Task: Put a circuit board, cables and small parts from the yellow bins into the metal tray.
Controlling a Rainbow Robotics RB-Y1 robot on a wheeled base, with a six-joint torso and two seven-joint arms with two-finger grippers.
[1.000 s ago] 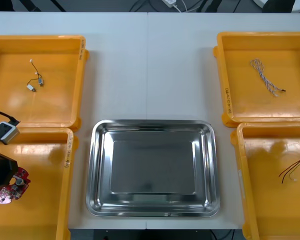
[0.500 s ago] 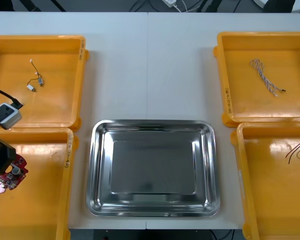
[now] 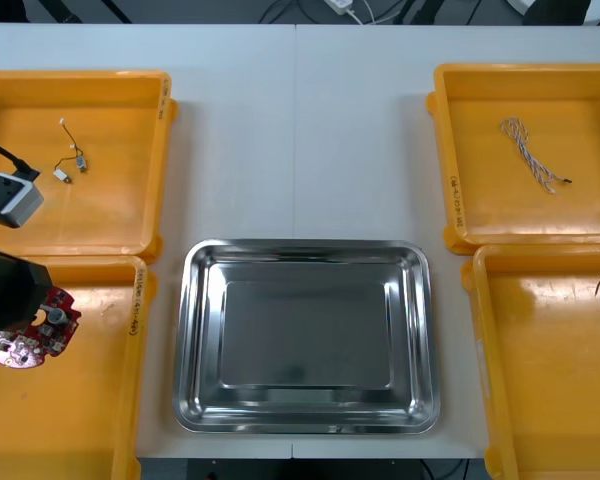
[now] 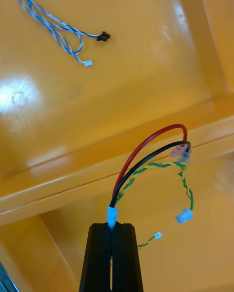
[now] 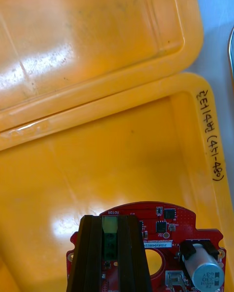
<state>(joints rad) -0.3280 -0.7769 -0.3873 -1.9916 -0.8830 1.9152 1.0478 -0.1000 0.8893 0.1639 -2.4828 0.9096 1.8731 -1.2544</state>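
Light tabletop (image 3: pixel 295 130) holds the metal tray (image 3: pixel 190 340), bare for now. Over the left near yellow bin (image 3: pixel 90 420), the round red circuit board (image 3: pixel 35 338) has shifted toward the tray, clamped in the left tool (image 5: pixel 110 223). At right, the right tool (image 4: pixel 112 228) pinches a red, black and yellow-green cable (image 4: pixel 129 174), lifted; both look ready for carrying.

Left pincer (image 5: pixel 111 222) is ribbed black; grey box (image 3: pixel 8 198) carries black cable (image 3: pixel 2 153).

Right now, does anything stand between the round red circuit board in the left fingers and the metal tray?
Only the near left yellow bin's side wall, between the round red circuit board in the left fingers and the shiny metal tray.
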